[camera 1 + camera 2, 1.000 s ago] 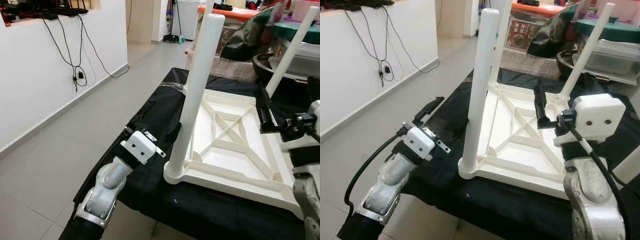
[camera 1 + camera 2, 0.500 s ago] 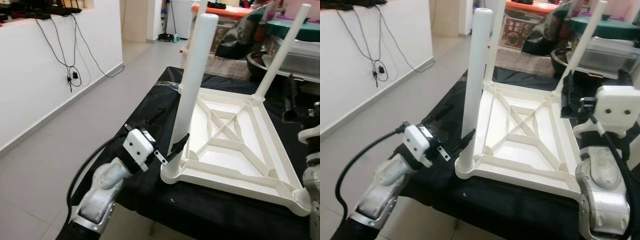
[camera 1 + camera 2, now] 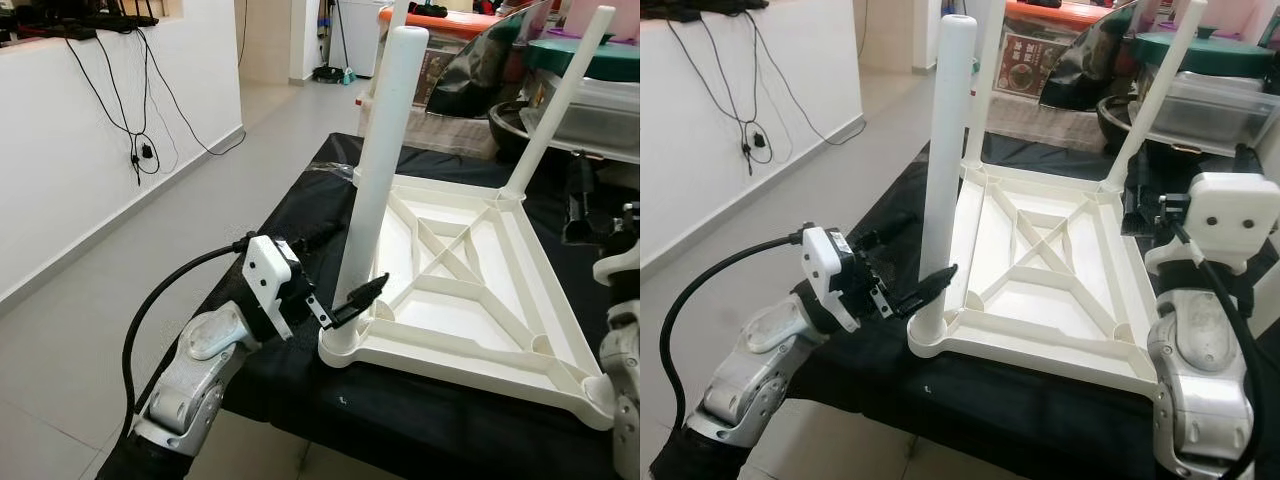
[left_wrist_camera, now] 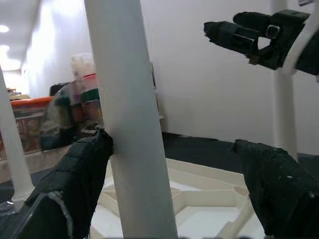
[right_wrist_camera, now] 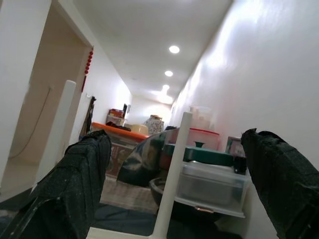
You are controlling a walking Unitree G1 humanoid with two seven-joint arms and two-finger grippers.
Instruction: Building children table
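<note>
1. Nearest you, at about 8 o'clock, your left arm reaches in from the bench's left edge. The left hand (image 3: 918, 290) is spread around the foot of the near white leg (image 3: 378, 165); in the left wrist view one finger (image 4: 82, 172) touches the leg and the other stands well apart.
2. The leg stands upright in the near-left corner socket of the upturned white tabletop (image 3: 470, 290), which lies underside up on the black-covered bench (image 3: 300, 225).
3. At about 3 o'clock your right arm rises beside the tabletop's right edge. The right hand (image 3: 580, 200) points upward, fingers spread with nothing between them, as the right wrist view shows; its fingertips are hard to make out in the head views.
4. At about 1 o'clock a second leg (image 3: 555, 105) rises, tilted, from the far-right corner.
5. Beyond the bench sit a lidded clear container (image 3: 1215, 105) and, at 12 o'clock, an orange-topped piece (image 3: 450, 20). Cables (image 3: 140, 110) hang on the white wall at 10 o'clock.
</note>
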